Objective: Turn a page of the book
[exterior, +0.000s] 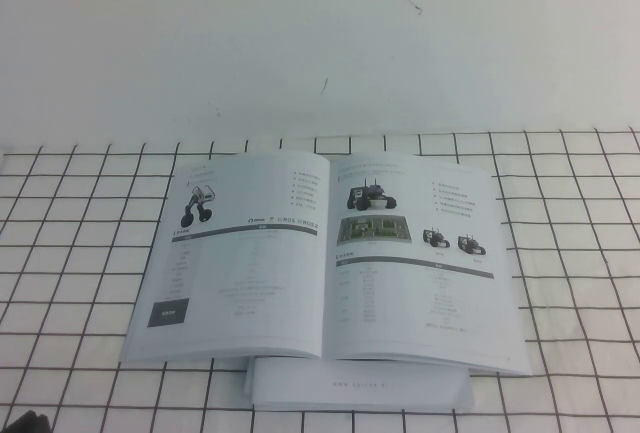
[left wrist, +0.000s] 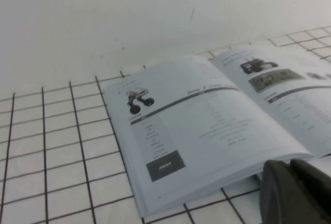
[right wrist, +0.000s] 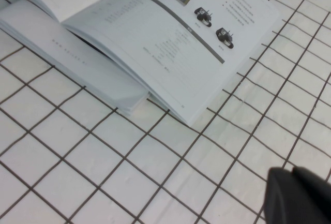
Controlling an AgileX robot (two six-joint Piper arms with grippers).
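White, thin paper is what the work turns on here: the book [exterior: 325,258] lies open and nearly flat on a white table [exterior: 70,253] ruled with a dark grid, its near edge resting over a plain white booklet [exterior: 360,385] that sticks out toward the robot. The page [exterior: 425,258] to turn is the right-hand leaf, printed with a black four-wheeled rover, small photos, a grey bar and a fine table; it lies smooth, its outer corner close to the table. The left gripper [left wrist: 295,193] hangs high just beside the book's near left corner, and the right gripper [right wrist: 300,198] hangs over bare grid well apart from the page's free corner; I cannot tell whether either one's fingers are spread or closed, since only dark stubs show. Nothing is held, so the turn looks not yet begun. To do it well, the right gripper should likely come to the outer edge of the page, take one leaf only, and lift in an arc across the spine. The sheet seems limp and slick, apt to crease or drag a second leaf.
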